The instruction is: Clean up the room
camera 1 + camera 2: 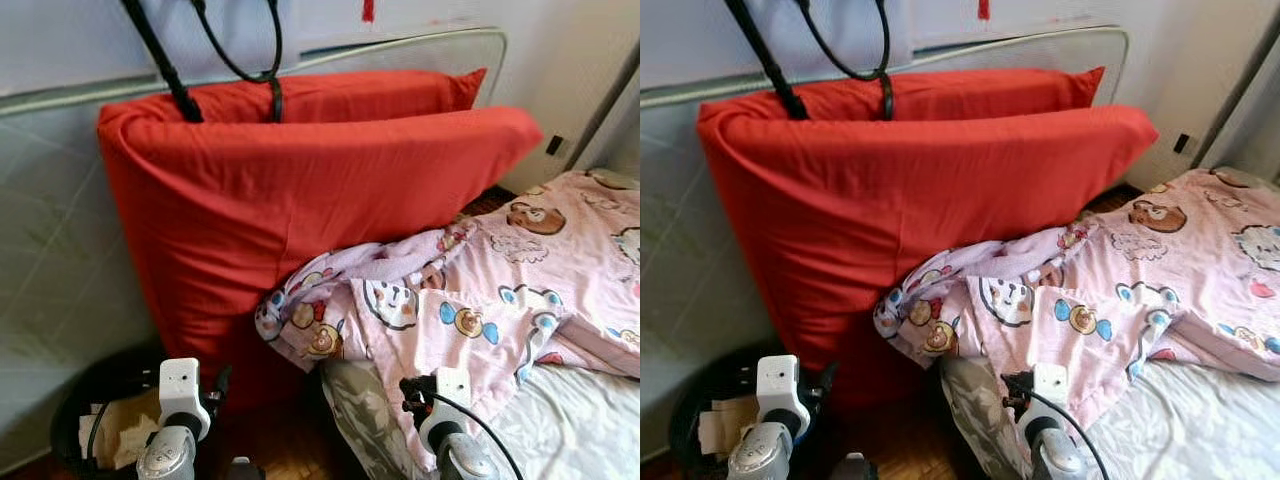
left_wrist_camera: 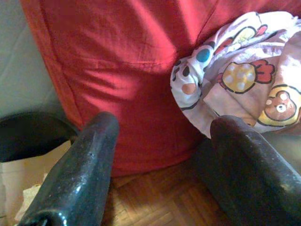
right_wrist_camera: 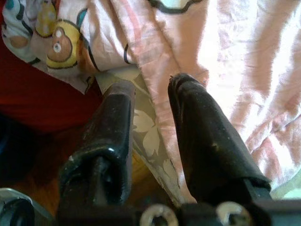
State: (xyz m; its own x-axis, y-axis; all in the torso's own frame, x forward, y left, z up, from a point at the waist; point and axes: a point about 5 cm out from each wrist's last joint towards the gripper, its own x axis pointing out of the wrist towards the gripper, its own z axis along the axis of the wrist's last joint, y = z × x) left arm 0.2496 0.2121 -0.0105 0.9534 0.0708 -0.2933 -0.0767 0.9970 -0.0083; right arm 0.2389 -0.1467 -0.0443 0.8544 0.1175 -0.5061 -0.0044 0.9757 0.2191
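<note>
Fig.: pink cartoon-print blanket (image 1: pixel 470 300) lies rumpled across the bed w/ corner drooping over the mattress edge (image 3: pixel 146 141) toward the red cushion (image 1: pixel 300 210). Long axis runs left–right. Right gripper (image 3: pixel 150 94) is nearer, at blanket's hem, fingers narrowly parted, holding nothing. Left gripper (image 2: pixel 162 136) spread wide, empty, low by the black bin (image 1: pixel 90 400).

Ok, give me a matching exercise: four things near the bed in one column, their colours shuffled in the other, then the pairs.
Things:
1. cushion
2. blanket
3. bin
4. floor

Colours:
A. black
B. brown wood
C. red
D. pink with cartoon animals

Pairs: 1-C, 2-D, 3-A, 4-B
</note>
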